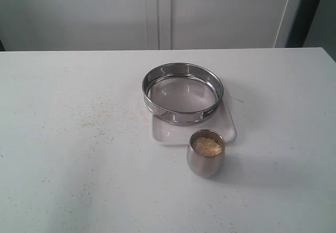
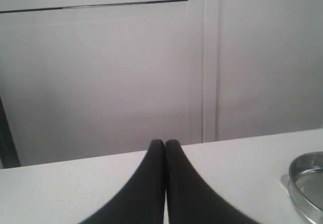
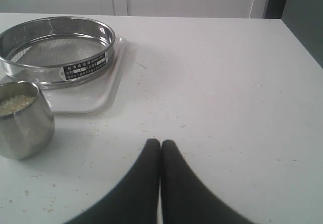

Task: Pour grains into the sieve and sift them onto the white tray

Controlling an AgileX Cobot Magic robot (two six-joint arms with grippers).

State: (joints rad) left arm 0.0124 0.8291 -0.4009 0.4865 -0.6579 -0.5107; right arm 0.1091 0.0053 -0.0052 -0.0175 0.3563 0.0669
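The black left gripper (image 2: pixel 165 144) and the black right gripper (image 3: pixel 160 143) are each seen closed tip to tip, with nothing held, above a white, faintly speckled table (image 1: pixel 79 154). Near the table's middle the wide round steel sieve (image 1: pixel 178 118) is set on the flat white tray (image 1: pixel 170 133), and the golden and pale grains (image 1: pixel 206 146) are contained in a small rounded steel cup (image 1: pixel 205 165) stood just beside the tray, at 5 o'clock of the sieve in the exterior view. At the sieve's 9 o'clock stray grains (image 1: pixel 97 115) are scattered, and pale wall panels (image 1: pixel 79 12) with a vertical seam are seen behind the table at 12 o'clock.
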